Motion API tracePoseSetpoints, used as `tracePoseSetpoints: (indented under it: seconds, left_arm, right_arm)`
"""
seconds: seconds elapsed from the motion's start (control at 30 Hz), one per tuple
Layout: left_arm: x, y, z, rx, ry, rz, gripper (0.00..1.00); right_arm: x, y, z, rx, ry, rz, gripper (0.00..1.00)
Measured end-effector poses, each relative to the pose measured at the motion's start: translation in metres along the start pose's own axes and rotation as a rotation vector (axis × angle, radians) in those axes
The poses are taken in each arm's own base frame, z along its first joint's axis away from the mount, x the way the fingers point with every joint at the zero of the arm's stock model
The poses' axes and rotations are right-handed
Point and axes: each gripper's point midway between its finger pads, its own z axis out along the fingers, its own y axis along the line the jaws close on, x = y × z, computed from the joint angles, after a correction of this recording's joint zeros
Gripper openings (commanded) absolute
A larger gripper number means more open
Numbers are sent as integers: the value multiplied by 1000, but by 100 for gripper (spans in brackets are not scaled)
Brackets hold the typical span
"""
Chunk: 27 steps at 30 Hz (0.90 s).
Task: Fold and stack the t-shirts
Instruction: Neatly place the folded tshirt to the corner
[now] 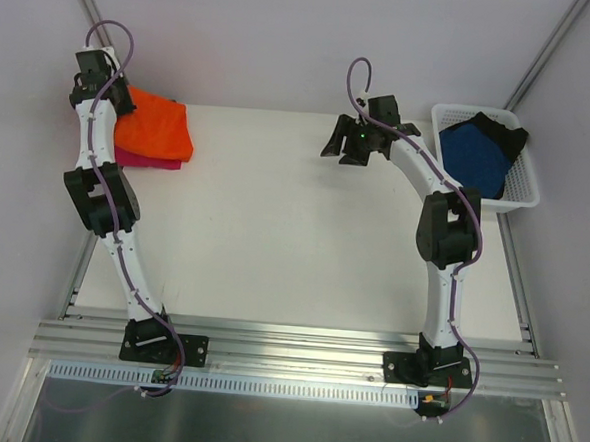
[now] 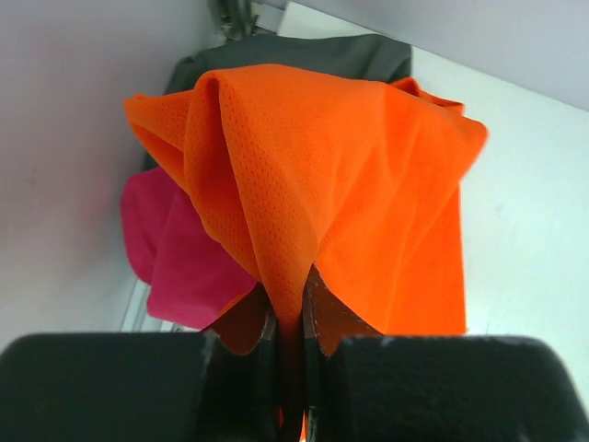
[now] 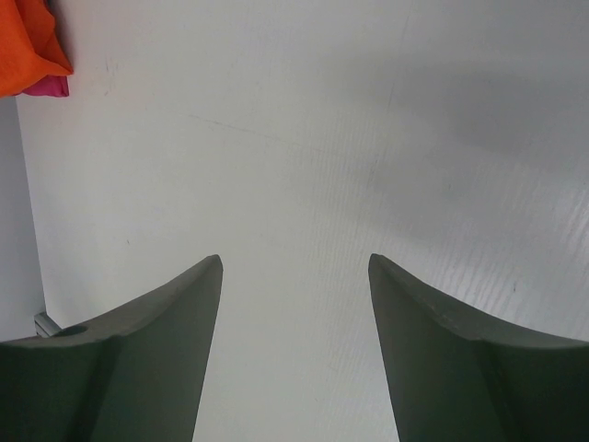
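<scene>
Far left corner of table (image 1: 274,230): orange shirt (image 1: 159,125) lying bunched on top of magenta and dark grey shirts, pink edge showing beneath along the near side. Three garments stacked, then, though the orange one looks rumpled rather than squarely folded.

Left gripper (image 2: 290,318): pinched tight on a ridge of the orange shirt, cloth drawn up into a peak between the jaws and draping away on both sides. Magenta cloth visible below and to the left in the wrist view.

Right gripper (image 3: 294,262): fingers spread wide, nothing between them, only bare table underneath. Hovering over the far middle of the table, well apart from the stack and near the basket (image 1: 529,170).

Basket at far right: blue shirt (image 1: 475,152) and black shirt (image 1: 506,129) inside, heaped loosely, not yet folded.

Progress, as a judgement: roughly half. Orange, magenta and dark grey placed together; blue and black yet to be taken out, folded and added.

Likely in hand: tidying or settling the orange shirt on the stack. Cannot tell whether its fold is finished.
</scene>
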Motion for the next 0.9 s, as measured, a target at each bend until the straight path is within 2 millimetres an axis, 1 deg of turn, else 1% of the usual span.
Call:
tracePoseSetpoints:
  seconds: [0.07,0.1,0.13,0.17,0.2,0.23,0.4,0.47,0.53,0.63,0.73,0.8,0.83,0.9]
  left_arm:
    - [-1,6,0,-37,-4,1,1]
    - [-2,10,0,-56,-8,1,13]
    - [-4,14,-1,-78,-13,3,47]
    - [-6,17,-1,-100,-19,8,69]
    - [-8,21,-2,-120,-26,9,86]
    - [-11,24,-3,-140,-37,8,99]
    - [-19,22,-3,-190,-70,11,99]
    - [-19,13,-2,-194,-71,26,99]
    - [-18,-4,-1,-180,-71,54,99]
    - [-15,-41,0,-126,-69,94,99]
    - [-2,-87,-5,-38,-43,134,99]
    - [14,-119,-12,28,-12,155,99]
    - [24,-137,-17,68,12,162,99]
    - [50,-174,-32,154,68,174,99]
  right_arm:
    - [0,0,0,1,1,0,69]
    - [1,0,0,1,2,0,69]
    - [1,-1,0,2,2,0,69]
    - [1,-1,0,3,2,0,69]
    - [1,-1,1,4,2,-1,69]
    - [1,-1,1,3,2,-3,69]
    - [2,1,1,2,4,-8,69]
    - [3,1,1,1,5,-11,69]
    - [4,1,2,2,7,-12,69]
    - [8,-2,4,8,18,-10,69]
    - [13,-6,5,19,30,-8,70]
    - [14,-9,4,33,31,-23,71]
    - [14,-10,3,41,31,-34,74]
    - [12,-13,-5,58,30,-58,76]
